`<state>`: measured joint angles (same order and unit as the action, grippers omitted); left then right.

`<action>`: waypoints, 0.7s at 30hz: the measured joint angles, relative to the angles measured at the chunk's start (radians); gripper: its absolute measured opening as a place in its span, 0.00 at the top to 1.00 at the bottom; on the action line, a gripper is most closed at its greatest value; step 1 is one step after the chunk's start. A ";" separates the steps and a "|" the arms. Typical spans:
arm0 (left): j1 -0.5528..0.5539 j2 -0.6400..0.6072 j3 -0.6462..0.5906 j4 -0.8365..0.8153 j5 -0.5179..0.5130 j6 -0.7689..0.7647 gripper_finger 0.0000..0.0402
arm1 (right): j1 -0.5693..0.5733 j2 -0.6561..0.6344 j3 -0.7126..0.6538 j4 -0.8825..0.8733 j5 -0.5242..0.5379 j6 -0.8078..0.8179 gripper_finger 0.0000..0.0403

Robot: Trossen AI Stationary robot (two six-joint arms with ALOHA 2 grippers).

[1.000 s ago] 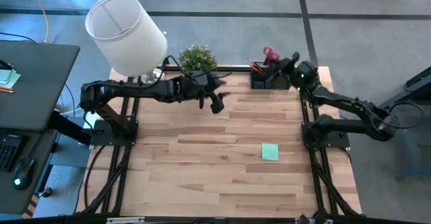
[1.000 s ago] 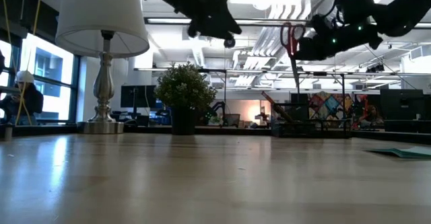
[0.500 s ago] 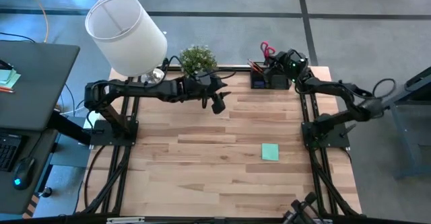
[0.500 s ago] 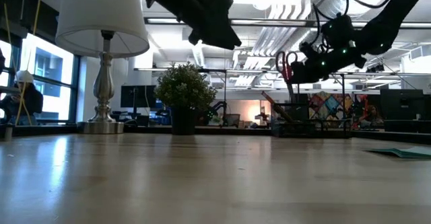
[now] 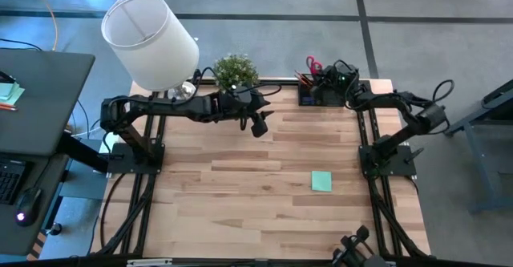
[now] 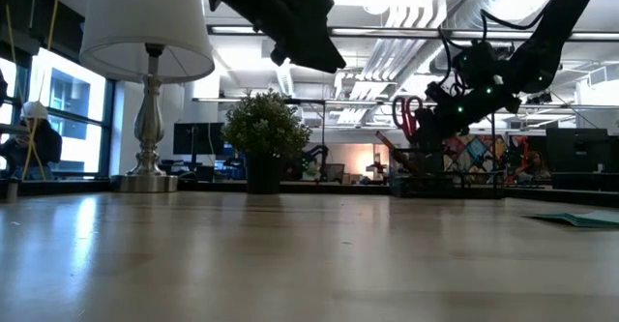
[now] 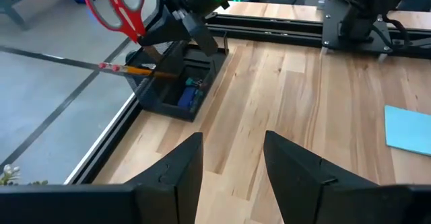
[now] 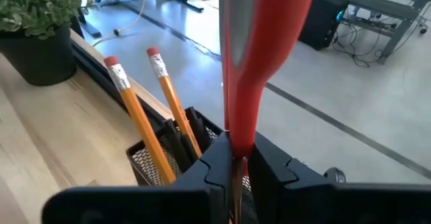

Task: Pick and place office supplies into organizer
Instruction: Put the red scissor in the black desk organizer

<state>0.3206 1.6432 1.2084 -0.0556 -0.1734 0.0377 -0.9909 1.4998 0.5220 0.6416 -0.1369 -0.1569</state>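
My right gripper [image 5: 335,76] is shut on the red-handled scissors [image 7: 114,5] and hovers over the organizer [image 5: 319,97], a black mesh tray at the table's far right corner. Two orange pencils [image 8: 131,109] stand tilted in the organizer [image 8: 151,167]. A mint-green sticky-note pad [image 5: 321,181] lies flat on the table toward the near right. My left gripper [image 5: 258,125] hangs open above the table near the potted plant, touching nothing. In the low view the scissors [image 6: 406,114] reach down into the organizer [image 6: 426,177]. My right gripper pinches the scissors between its two fingers [image 8: 219,163] where the red handle shank [image 8: 241,133] narrows toward the blades. The blades are hidden by the fingers. The scissors are lowered, with the handle loops [image 7: 118,2] sticking out beyond the fingertips, over the organizer.
A small green potted plant [image 5: 235,70] and a lamp with a white shade [image 5: 150,42] stand along the far edge, left of the organizer. Black arm mounts flank the table on both sides. Bare wood spans the middle and near part of the table [image 5: 240,203].
My right gripper has carried the scissors down and a little toward the table's left, into the organizer. The scissors have tipped from hanging nearly upright to a tilt. The grip has stayed shut.
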 joint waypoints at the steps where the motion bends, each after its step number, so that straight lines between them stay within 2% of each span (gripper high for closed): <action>1: 0.000 0.000 0.000 0.000 0.000 0.000 0.64 | 0.000 0.000 0.000 -0.001 0.001 0.001 0.93; 21: 0.000 0.000 0.000 -0.008 0.000 -0.001 0.64 | 0.000 0.000 0.000 -0.071 0.016 0.003 0.78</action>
<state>0.3206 1.6432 1.2087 -0.0639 -0.1734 0.0368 -0.9909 1.4998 0.5217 0.5710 -0.1211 -0.1539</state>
